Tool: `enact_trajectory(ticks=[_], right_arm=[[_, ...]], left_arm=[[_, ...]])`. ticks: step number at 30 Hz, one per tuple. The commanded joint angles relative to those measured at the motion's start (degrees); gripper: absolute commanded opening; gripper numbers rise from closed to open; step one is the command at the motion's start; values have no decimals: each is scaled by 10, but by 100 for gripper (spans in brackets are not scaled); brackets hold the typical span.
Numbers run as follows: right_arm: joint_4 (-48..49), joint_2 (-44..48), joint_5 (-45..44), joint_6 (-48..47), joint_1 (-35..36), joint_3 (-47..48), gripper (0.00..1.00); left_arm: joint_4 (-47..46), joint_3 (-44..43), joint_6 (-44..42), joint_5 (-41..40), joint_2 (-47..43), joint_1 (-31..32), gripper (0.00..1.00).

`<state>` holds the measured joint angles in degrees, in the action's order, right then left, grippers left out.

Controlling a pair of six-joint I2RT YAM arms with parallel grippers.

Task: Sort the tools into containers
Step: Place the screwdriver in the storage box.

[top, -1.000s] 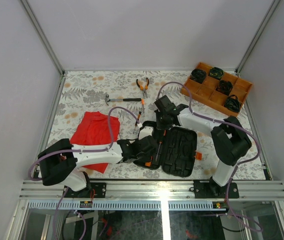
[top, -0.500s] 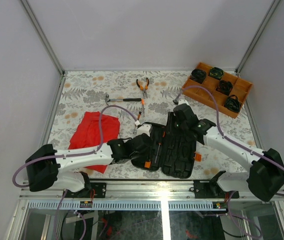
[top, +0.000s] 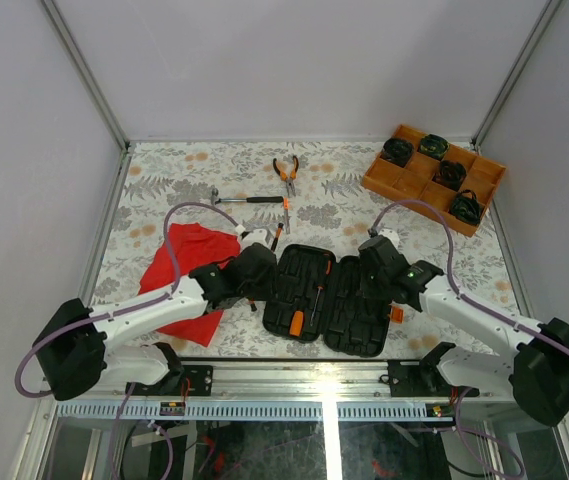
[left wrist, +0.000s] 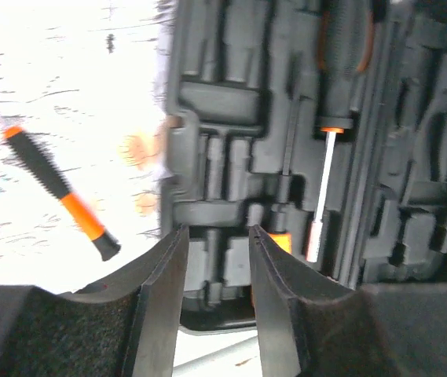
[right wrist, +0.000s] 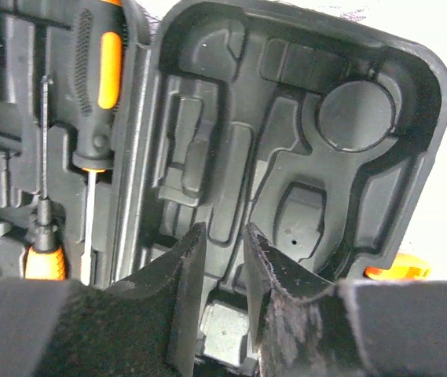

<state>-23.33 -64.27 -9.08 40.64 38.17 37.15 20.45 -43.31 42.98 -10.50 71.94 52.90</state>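
Left claw (top: pixel 255 272) and right claw (top: pixel 372 262) drawn outward, tool case (top: pixel 342 312) spread open

floral table (top: pixel 164 175) | on it: open case (top: pixel 359 305), red cloth (top: pixel 179 260), hammer (top: pixel 239 200), pliers (top: pixel 286 170), loose screwdriver (left wrist: pixel 54 192), orange tray (top: pixel 419 188)

The tool case (top: pixel 329 300) lies spread flat at the bench's (top: pixel 164 180) near middle, with the left pincer (left wrist: pixel 217 232) crowding its left edge and the right pincer (right wrist: pixel 225 229) over its right half. Room shows between the case and the orange tray (top: pixel 434 180). The hammer (top: pixel 246 200), pliers (top: pixel 286 172) and a loose screwdriver (top: pixel 277 236) clutter the far middle.
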Motion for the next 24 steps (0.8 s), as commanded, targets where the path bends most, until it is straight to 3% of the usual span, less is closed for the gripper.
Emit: enact_trajectory(ticks=[1,7,24], right_arm=[[-21,-33,-57,7,-2,9,30],[-9,-81,-84,-12,-3,23,27],[99,-218,-54,-104,-52,97,21]], left_arm=[[38,22,-6,-26,-20,-28,35],[43,47,-5,-29,-26,-45,35],[-92,143,15,87,-26,-35,30]])
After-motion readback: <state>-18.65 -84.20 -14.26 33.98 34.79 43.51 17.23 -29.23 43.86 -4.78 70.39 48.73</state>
